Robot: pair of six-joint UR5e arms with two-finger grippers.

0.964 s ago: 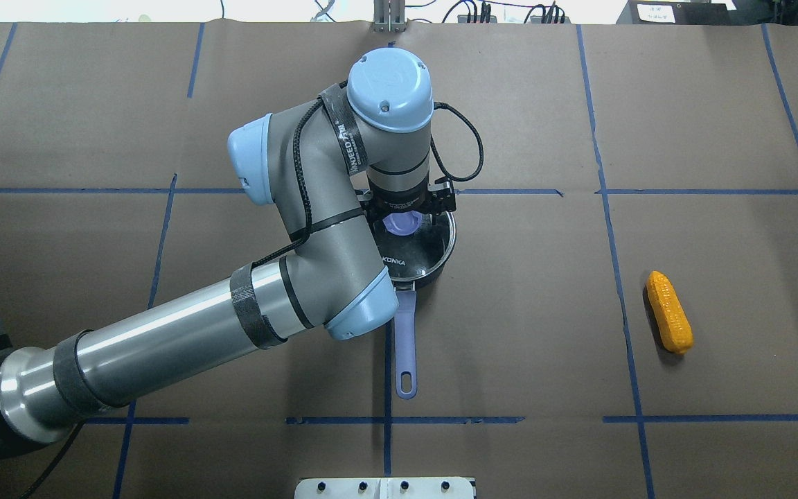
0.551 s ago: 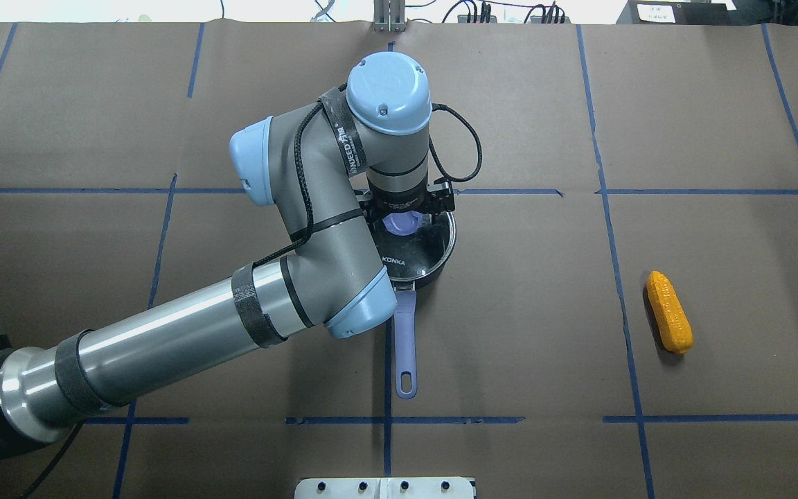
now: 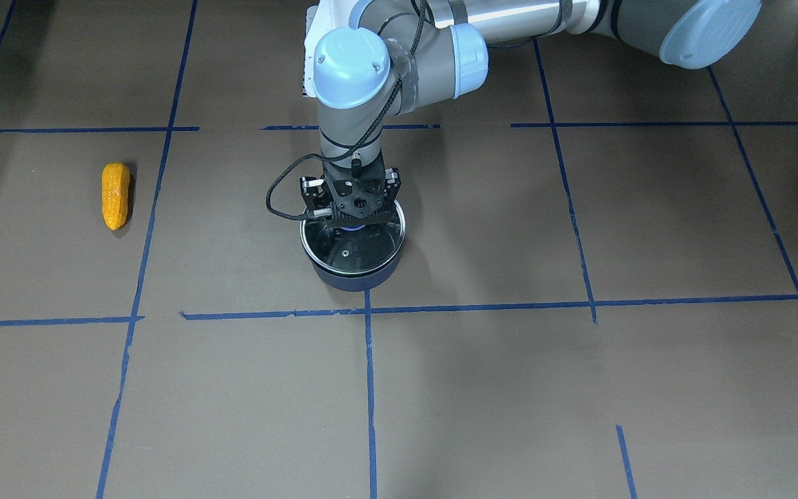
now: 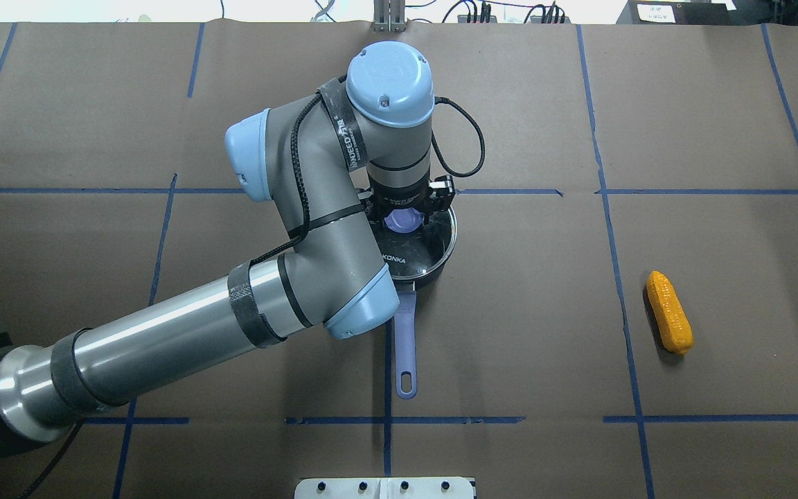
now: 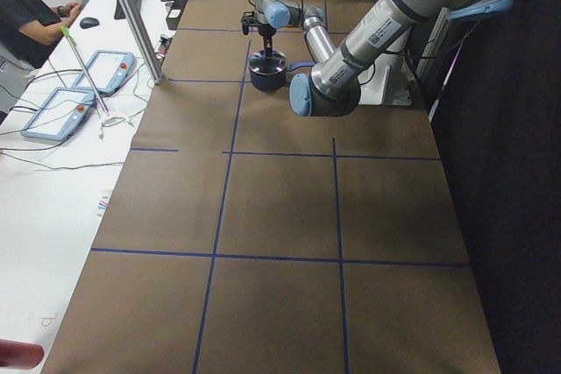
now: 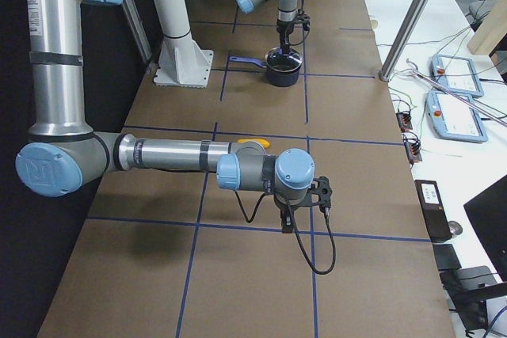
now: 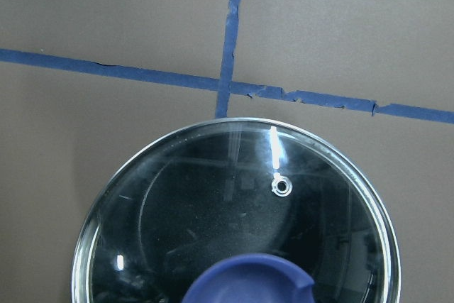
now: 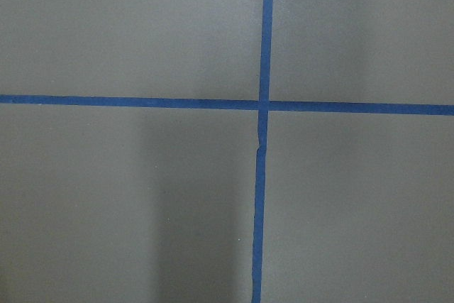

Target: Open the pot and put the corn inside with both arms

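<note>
The dark navy pot (image 3: 354,278) stands at mid table with its lavender handle (image 4: 405,346) pointing toward the robot. The glass lid (image 4: 430,242) is on it or barely above it; I cannot tell which. My left gripper (image 4: 404,220) points straight down, with its fingers on either side of the lid's purple knob (image 7: 248,282), shut on it. The lid fills most of the lower half of the left wrist view (image 7: 234,196). The orange-yellow corn (image 4: 669,312) lies alone on the table, far right in the overhead view. My right gripper (image 6: 289,223) shows only in the exterior right view, over bare table and empty; I cannot tell whether it is open or closed.
Brown paper with a grid of blue tape lines (image 8: 262,104) covers the table (image 4: 544,346). The left arm's elbow (image 4: 343,291) hangs over the pot's near side. A white robot base plate (image 4: 385,487) sits at the near edge. An operator and teach pendants (image 5: 96,72) are at a side table.
The left arm's wrist has barely moved, still over the knob. The lid and pot have barely moved. The corn has not moved.
</note>
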